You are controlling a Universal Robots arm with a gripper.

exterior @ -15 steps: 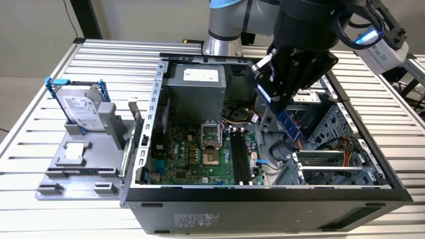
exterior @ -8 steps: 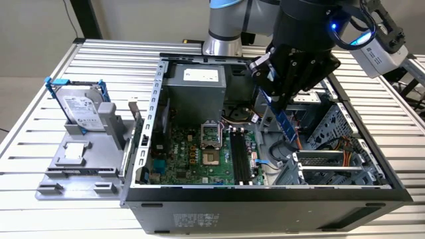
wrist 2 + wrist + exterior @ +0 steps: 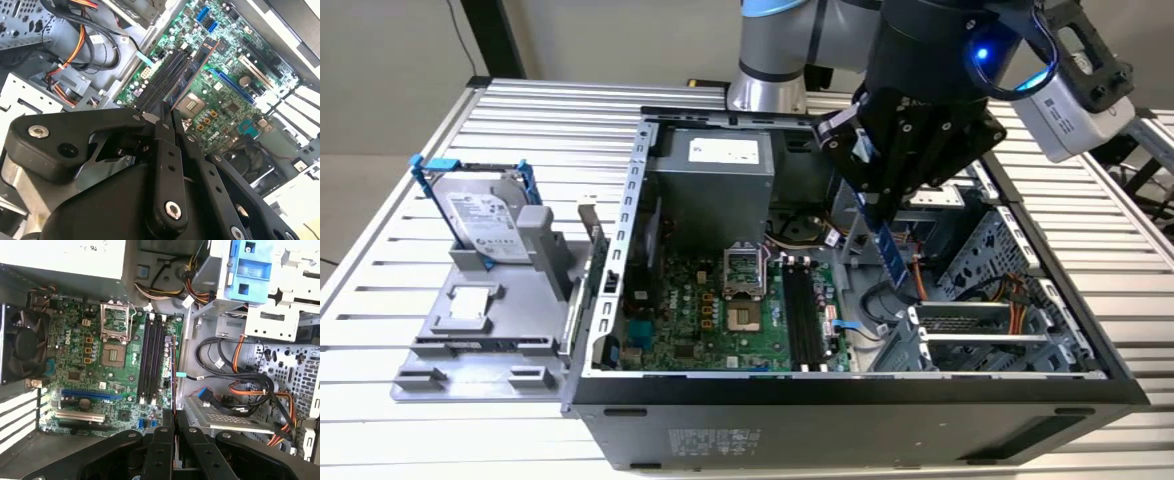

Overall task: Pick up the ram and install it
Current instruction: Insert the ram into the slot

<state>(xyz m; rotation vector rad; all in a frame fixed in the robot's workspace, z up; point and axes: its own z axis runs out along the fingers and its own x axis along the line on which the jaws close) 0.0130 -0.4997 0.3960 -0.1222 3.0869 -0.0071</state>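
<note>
My gripper hangs over the open computer case and is shut on the ram, a thin blue stick held upright with its long side pointing down. In the first wrist view the ram shows edge-on as a thin line running out from between the black fingers. The black memory slots lie on the green motherboard below. The ram hovers beside them, toward the exterior view's right, and touches nothing.
A silver hard drive in a blue frame stands on a grey holder at the exterior view's left. Inside the case are the power supply, the processor socket, a fan, loose orange and black cables and a metal drive cage.
</note>
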